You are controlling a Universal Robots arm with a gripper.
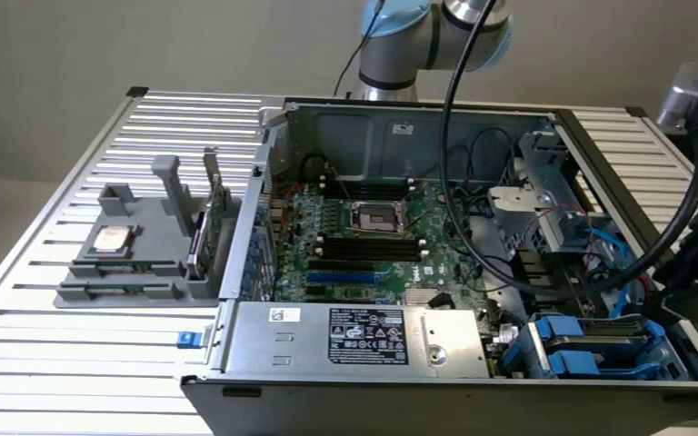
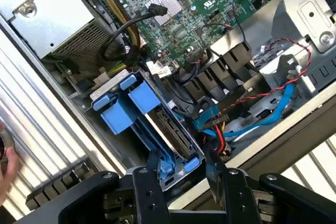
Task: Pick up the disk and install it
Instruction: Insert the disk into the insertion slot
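Blue-framed disk [image 2: 169, 131] sits in the case's bay, clear of the spread, released claw [image 2: 187, 184] above

The arm [image 1: 385, 64] is a smooth silver-grey tube with pale blue caps on its rounded joints, and a thick black cable [image 1: 446, 109] runs along it. The gripper [image 2: 189, 177] is matt black all over, with two chunky, square-edged fingers [image 2: 146, 195].

Bright blue carrier [image 2: 119, 113] around silver-grey disk [image 2: 167, 128], green motherboard [image 2: 173, 19], black end effector [image 2: 186, 176]
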